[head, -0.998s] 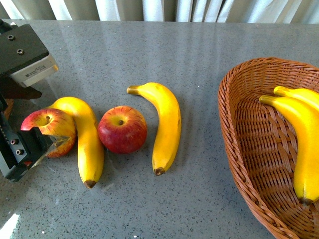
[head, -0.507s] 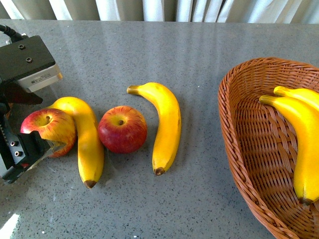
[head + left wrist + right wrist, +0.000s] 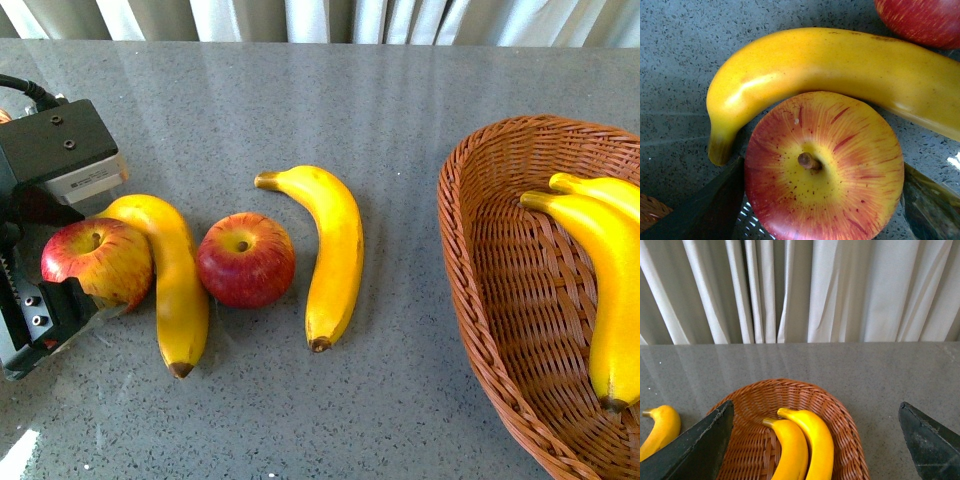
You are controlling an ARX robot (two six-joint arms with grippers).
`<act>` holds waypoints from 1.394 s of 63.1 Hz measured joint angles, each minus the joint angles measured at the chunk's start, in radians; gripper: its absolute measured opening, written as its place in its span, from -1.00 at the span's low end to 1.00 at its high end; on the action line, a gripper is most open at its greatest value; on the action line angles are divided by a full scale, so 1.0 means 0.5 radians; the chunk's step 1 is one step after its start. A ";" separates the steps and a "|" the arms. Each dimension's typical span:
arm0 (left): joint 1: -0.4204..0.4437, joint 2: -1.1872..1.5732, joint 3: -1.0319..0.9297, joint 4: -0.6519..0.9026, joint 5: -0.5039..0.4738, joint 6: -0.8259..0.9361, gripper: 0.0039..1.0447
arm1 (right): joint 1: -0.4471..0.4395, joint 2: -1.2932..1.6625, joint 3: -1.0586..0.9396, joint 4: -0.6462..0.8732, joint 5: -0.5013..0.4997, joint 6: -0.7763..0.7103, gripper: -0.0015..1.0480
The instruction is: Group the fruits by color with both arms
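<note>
At the table's left a red-yellow streaked apple (image 3: 95, 262) rests against a curved banana (image 3: 175, 285). My left gripper (image 3: 85, 256) is open with a finger on either side of this apple. In the left wrist view the apple (image 3: 822, 170) fills the gap between the dark fingers (image 3: 705, 210), with the banana (image 3: 840, 70) curling behind it. A second apple (image 3: 245, 260) and another banana (image 3: 330, 250) lie mid-table. My right gripper (image 3: 815, 440) hangs open and empty above a wicker basket (image 3: 840, 405) that holds two bananas (image 3: 810, 440).
The wicker basket (image 3: 480, 290) takes up the right side of the grey table, its two bananas (image 3: 605, 290) along its far right. White curtains (image 3: 800, 290) hang behind the table's back edge. A sliver of another woven object (image 3: 650, 215) shows beside the left gripper.
The left wrist has shifted slightly right and down. Its lower finger now covers less of the left apple. The fruits have not moved.
</note>
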 joint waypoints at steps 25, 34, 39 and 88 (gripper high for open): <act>0.072 -0.235 -0.135 0.010 0.085 -0.117 0.35 | 0.000 0.000 0.000 0.000 0.000 0.000 0.82; 0.224 -0.547 -0.205 0.032 0.259 -0.295 0.35 | 0.000 0.000 0.000 0.000 0.000 -0.001 0.82; 0.372 -0.731 -0.244 0.036 0.340 -0.405 0.35 | 0.000 0.000 0.000 0.000 0.000 0.000 0.82; 1.374 -0.445 -0.470 0.391 0.443 -0.481 0.77 | 0.000 0.000 0.000 0.000 0.000 -0.001 0.82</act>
